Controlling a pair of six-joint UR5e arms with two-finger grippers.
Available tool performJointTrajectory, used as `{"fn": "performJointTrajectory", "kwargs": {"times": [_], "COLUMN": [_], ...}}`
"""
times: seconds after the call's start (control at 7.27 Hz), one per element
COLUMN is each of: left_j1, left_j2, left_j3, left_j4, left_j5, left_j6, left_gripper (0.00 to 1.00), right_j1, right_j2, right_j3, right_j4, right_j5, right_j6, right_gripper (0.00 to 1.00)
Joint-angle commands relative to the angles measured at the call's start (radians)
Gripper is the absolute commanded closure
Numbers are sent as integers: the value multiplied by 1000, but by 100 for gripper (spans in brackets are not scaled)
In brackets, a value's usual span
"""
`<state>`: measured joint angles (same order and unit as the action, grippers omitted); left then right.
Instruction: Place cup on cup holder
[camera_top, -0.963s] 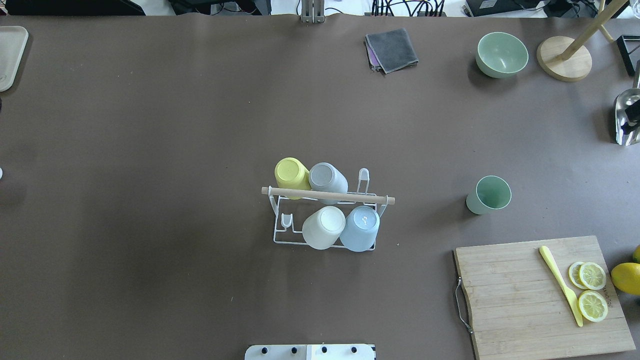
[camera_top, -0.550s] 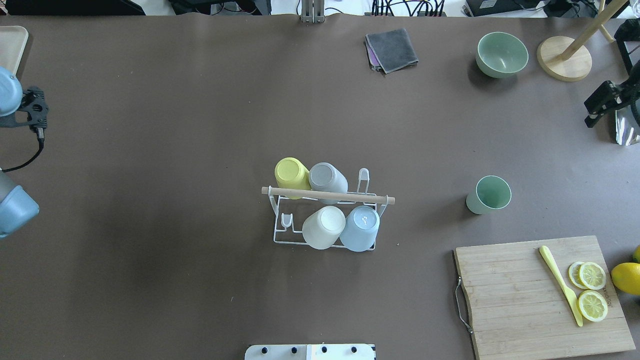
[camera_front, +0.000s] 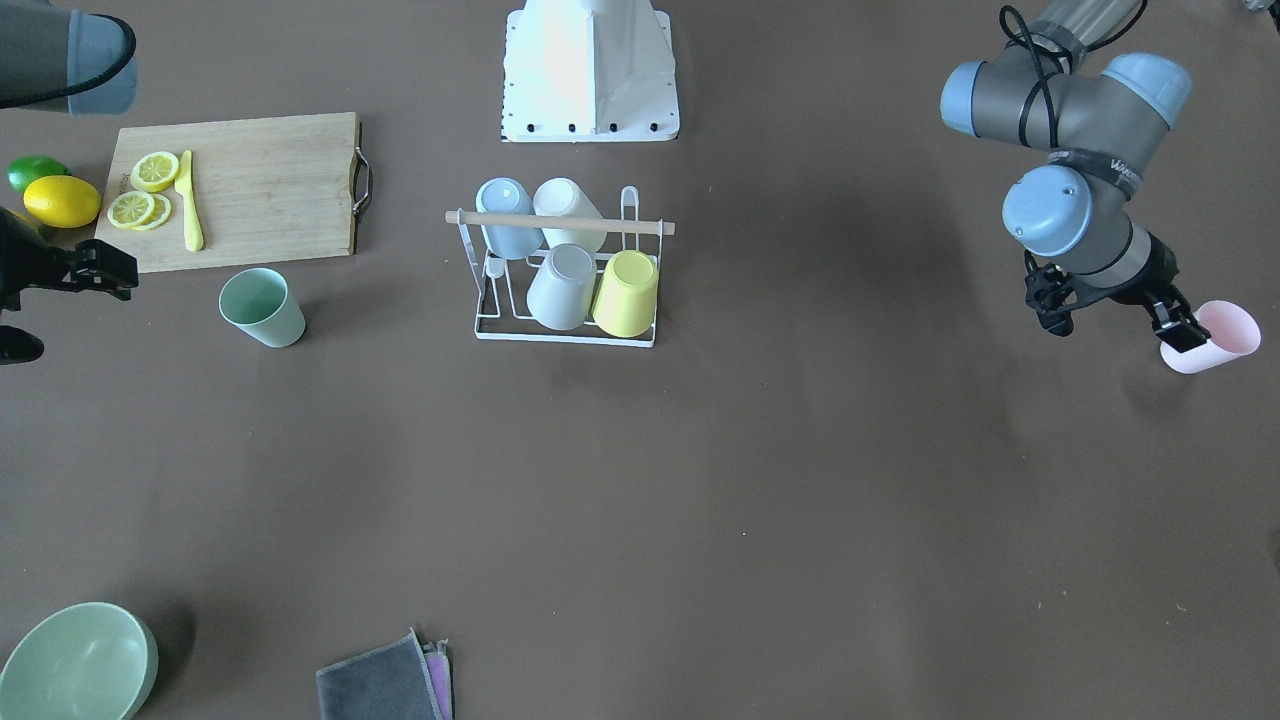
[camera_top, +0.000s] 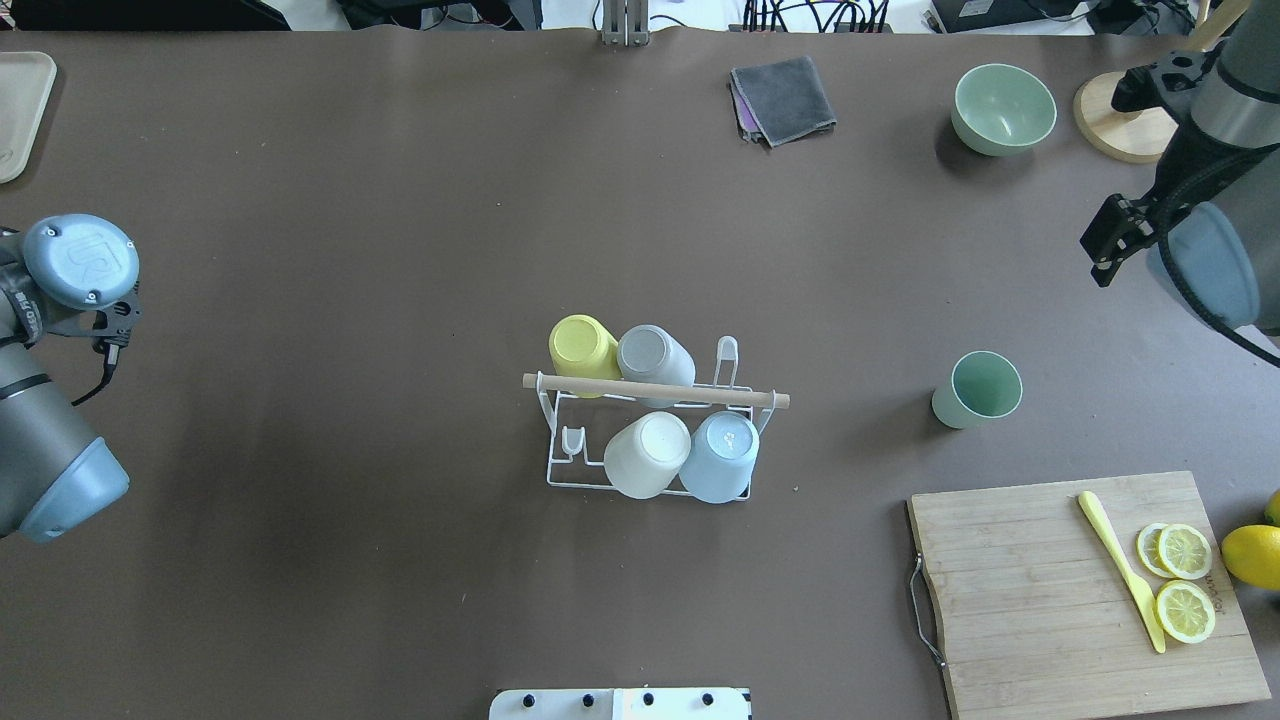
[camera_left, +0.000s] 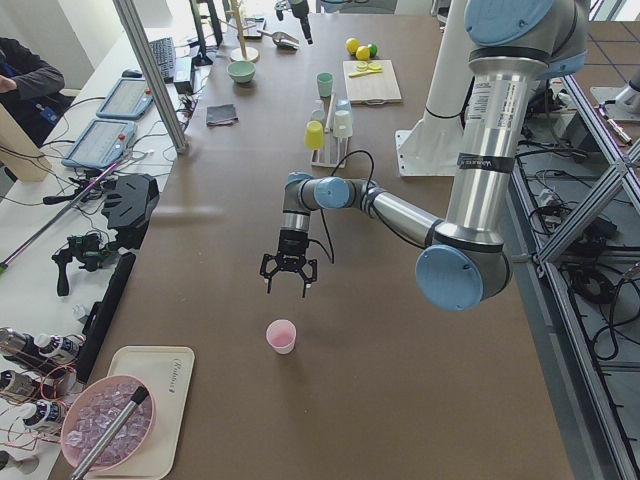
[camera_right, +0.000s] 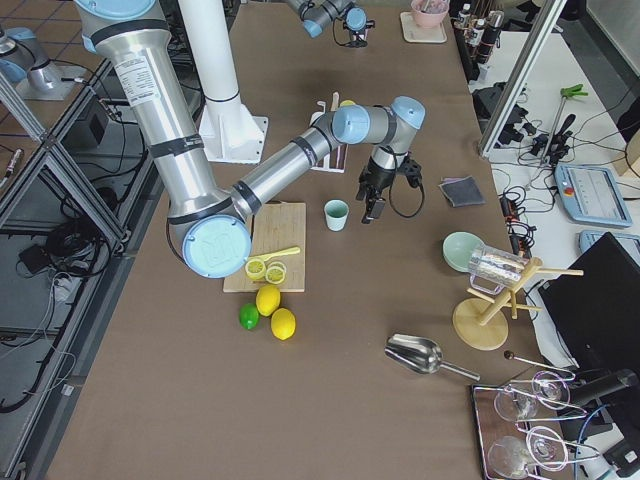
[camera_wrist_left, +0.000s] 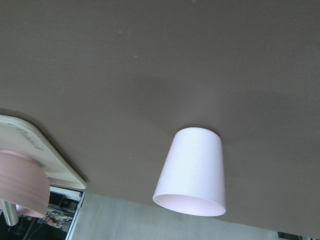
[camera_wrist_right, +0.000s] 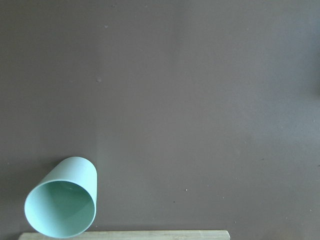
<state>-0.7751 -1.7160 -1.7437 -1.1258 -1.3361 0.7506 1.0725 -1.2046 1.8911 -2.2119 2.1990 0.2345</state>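
The cup holder (camera_top: 655, 391) is a white wire rack with a wooden rod and stands mid-table (camera_front: 560, 222), with several cups upside down on its prongs. A pink cup (camera_front: 1215, 335) stands upright near the table's left end (camera_left: 281, 335) and shows in the left wrist view (camera_wrist_left: 192, 172). My left gripper (camera_front: 1112, 325) hangs open and empty just above and beside it (camera_left: 288, 286). A green cup (camera_top: 978, 390) stands upright right of the rack (camera_front: 262, 307) and shows low in the right wrist view (camera_wrist_right: 62, 202). My right gripper (camera_right: 372, 205) hovers open beside it, holding nothing.
A wooden cutting board (camera_top: 1085, 590) with lemon slices and a yellow knife lies at the front right, lemons beside it. A green bowl (camera_top: 1004, 108), a grey cloth (camera_top: 783, 98) and a wooden stand (camera_top: 1128, 118) sit along the far edge. A tray (camera_left: 135, 420) lies near the pink cup.
Both arms have swung further into the overhead view, the left one from the left edge and the right one from the right edge. The cups and rack have not moved.
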Motion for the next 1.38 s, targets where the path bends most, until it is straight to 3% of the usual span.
{"fn": "performJointTrajectory", "kwargs": {"times": [0.0, 0.41, 0.55, 0.83, 1.24], "left_j1": [23, 23, 23, 23, 23], "left_j2": [4, 4, 3, 12, 39], "left_j3": [52, 98, 119, 151, 184], "left_j4": [0, -69, -101, -140, -192], "left_j5": [46, 61, 61, 83, 103], "left_j6": [114, 116, 116, 115, 108], "left_gripper": [2, 2, 2, 2, 2], "right_j1": [-95, -170, -174, -183, -203], "right_j2": [19, 65, 141, 319, 353], "right_j3": [52, 25, -65, -343, -470], "right_j4": [-77, -113, -115, -112, -106], "right_j5": [-13, -15, -48, -77, -96], "right_j6": [-59, -99, -107, -249, -329], "right_gripper": [0, 0, 0, 0, 0]}}
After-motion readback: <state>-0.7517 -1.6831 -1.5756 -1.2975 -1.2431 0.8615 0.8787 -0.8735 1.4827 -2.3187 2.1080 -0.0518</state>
